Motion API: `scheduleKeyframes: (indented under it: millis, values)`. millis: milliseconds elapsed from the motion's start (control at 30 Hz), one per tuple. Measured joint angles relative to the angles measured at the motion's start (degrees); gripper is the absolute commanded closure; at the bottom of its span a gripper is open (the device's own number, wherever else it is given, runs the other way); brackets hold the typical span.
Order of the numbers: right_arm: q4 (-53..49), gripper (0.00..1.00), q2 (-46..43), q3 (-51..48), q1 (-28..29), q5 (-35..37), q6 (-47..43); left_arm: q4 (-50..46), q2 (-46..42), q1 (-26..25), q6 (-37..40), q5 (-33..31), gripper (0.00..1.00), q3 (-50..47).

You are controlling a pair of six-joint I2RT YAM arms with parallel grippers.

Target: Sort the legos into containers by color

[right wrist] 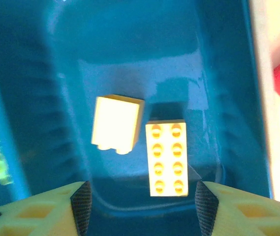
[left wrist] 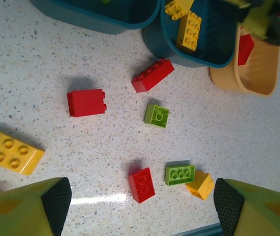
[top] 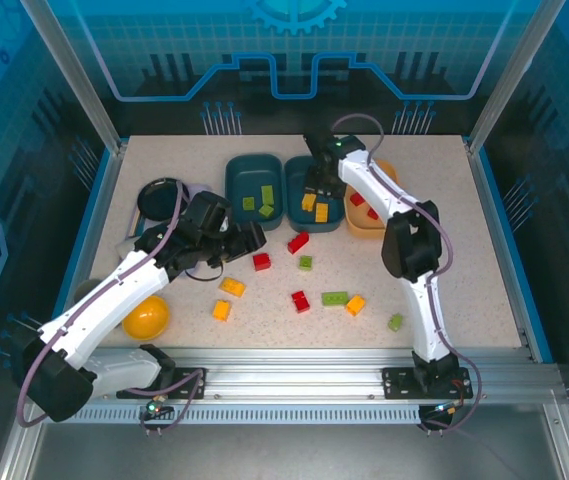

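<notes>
Legos (right wrist: 167, 157), yellow: two lay colour-sorted in teal tray (right wrist: 130, 59) beneath right gripper (right wrist: 142, 206), fingers spread empty; left gripper (left wrist: 142, 201) likewise open above loose bricks (left wrist: 85, 102).

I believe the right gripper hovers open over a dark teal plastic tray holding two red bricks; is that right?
Not quite: the right wrist view shows the two studded bricks in that teal tray are yellow, not red; the right gripper is open above.
</notes>
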Motion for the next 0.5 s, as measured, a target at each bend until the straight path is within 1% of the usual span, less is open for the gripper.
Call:
scheduleKeyframes:
  millis: [133,233,333,500]
  values:
    - [4.6,0.40,-10.5,-4.4,0.9,0.0,-3.7,-1.4,-0.2,0.0,0.0,-0.4,0.20,0.0]
    - [10.1,0.40,-21.5,-11.9,1.8,-0.6,-7.3,-2.2,-0.2,0.0,0.0,-0.4,0.21,-0.2]
    - [15.9,0.41,-32.4,-21.7,2.5,-2.1,-10.5,-3.1,-0.2,0.0,-0.5,-0.4,0.22,-0.4]
    - [23.8,0.40,-48.5,-42.1,3.3,-6.0,-14.5,-4.0,0.0,0.0,-2.1,-0.3,0.23,-0.9]
